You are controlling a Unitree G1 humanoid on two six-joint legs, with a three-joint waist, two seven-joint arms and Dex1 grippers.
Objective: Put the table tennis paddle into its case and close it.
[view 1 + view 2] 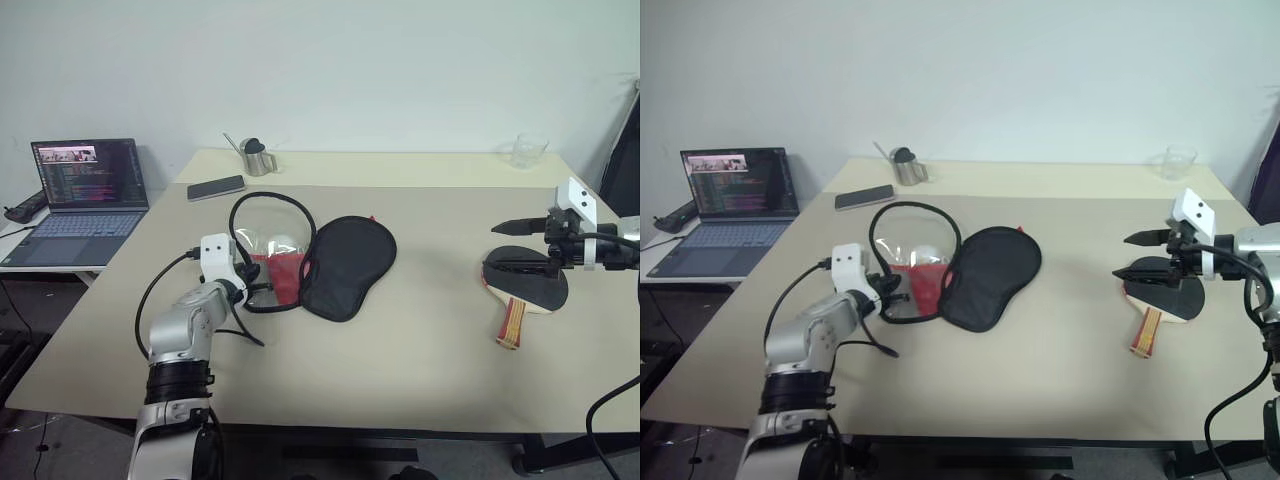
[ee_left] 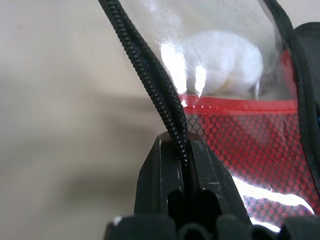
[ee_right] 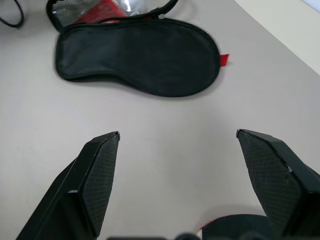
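No text, label, brand, number or sign can be read on anything here. The open laptop (image 1: 85, 195), well apart from the left gripper (image 1: 258, 291) at the far edge of the scene, has a lit screen with lines of coloured writing and a small picture strip along its top, but the characters are too small to make out. The case (image 1: 315, 262) that the left gripper pinches by its zip edge shows no legible logo.
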